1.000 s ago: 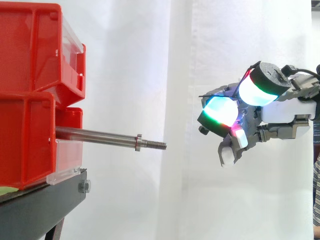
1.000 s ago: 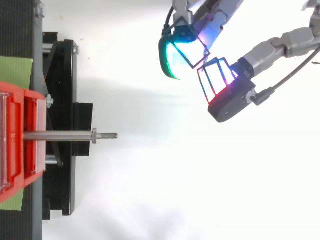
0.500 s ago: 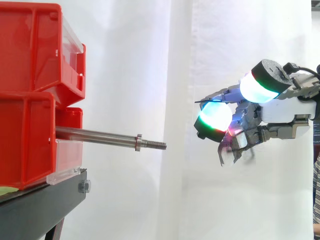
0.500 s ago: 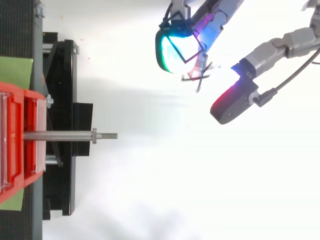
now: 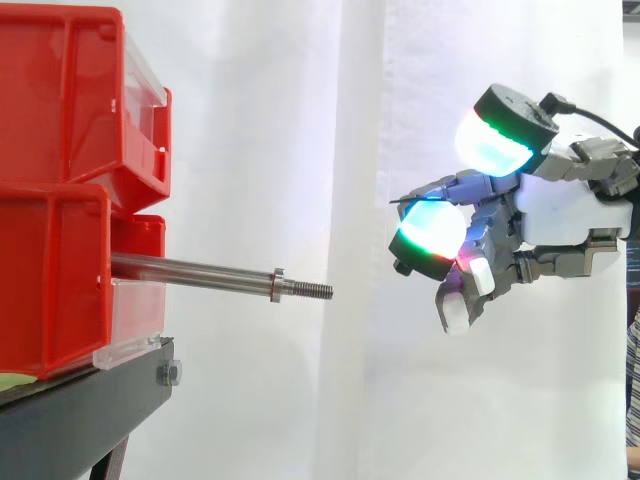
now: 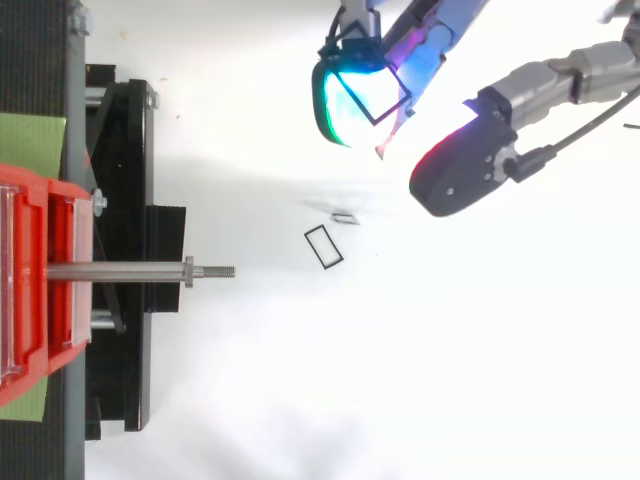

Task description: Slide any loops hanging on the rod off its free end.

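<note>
While the side view has the bare rod [image 5: 205,273] sticking out of the red bins [image 5: 60,190] and the hand [image 5: 560,215] well right of its tip, fingers spread, gripping nothing, the top view shows a black loop [image 6: 323,246] off the rod, near its free end.

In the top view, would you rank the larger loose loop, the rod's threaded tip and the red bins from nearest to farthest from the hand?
1. Larger loose loop, left of the hand.
2. Rod's threaded tip, further left.
3. Red bins, at the left edge.

Loop [image 6: 323,247] now free of fingers [image 6: 338,100]
</note>
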`<state>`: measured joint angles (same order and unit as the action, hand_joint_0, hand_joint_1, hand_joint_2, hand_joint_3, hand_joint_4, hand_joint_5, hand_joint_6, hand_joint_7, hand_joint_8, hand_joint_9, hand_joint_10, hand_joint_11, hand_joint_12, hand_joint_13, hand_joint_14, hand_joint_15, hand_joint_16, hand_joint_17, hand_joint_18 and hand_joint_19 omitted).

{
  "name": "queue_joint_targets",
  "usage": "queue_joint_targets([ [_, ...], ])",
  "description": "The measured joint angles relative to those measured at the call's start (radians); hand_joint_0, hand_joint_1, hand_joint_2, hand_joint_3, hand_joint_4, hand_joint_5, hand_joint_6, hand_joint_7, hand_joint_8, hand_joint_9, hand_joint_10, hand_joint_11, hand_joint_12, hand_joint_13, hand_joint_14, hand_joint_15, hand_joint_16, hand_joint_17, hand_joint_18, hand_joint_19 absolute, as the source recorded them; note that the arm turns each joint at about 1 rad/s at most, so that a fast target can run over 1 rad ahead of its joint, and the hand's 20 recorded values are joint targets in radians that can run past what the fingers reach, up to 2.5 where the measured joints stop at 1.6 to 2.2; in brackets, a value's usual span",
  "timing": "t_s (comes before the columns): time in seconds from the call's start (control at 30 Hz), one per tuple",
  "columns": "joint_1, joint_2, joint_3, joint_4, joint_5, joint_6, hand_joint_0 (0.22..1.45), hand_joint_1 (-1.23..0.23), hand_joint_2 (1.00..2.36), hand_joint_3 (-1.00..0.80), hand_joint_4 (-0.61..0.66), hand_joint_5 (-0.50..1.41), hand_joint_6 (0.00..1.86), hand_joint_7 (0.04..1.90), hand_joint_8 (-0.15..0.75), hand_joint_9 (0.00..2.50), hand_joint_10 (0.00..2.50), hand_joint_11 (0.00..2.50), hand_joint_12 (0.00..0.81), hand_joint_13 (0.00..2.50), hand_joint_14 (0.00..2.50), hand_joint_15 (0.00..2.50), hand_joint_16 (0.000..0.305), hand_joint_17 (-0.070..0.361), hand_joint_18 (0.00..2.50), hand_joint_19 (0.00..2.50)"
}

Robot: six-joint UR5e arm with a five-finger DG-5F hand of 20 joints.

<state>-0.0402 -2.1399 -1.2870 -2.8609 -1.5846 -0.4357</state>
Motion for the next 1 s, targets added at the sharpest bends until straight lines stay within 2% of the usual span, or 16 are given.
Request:
queue_joint_targets([
  [0.27,0.004,0.0,0.0,0.0,0.001,0.0,0.6,-0.68,1.02,-0.26,0.06,-0.11,0.85,1.16,0.299,1.13,0.02,0.47,0.327,0.91,0.01,0.37,0.037,0.084,0.72,0.43],
  [0.77,0.006,0.0,0.0,-0.002,0.011,0.0,0.62,-0.78,1.02,-0.16,0.08,-0.11,0.89,1.19,0.3,1.12,0.01,0.47,0.333,0.92,0.01,0.36,0.039,0.089,0.75,0.42],
  [1.0,0.006,0.001,0.0,-0.009,0.011,0.003,0.61,-0.65,1.02,-0.19,0.1,-0.1,0.9,1.18,0.314,1.14,0.01,0.47,0.34,0.91,0.01,0.35,0.039,0.088,0.75,0.41],
])
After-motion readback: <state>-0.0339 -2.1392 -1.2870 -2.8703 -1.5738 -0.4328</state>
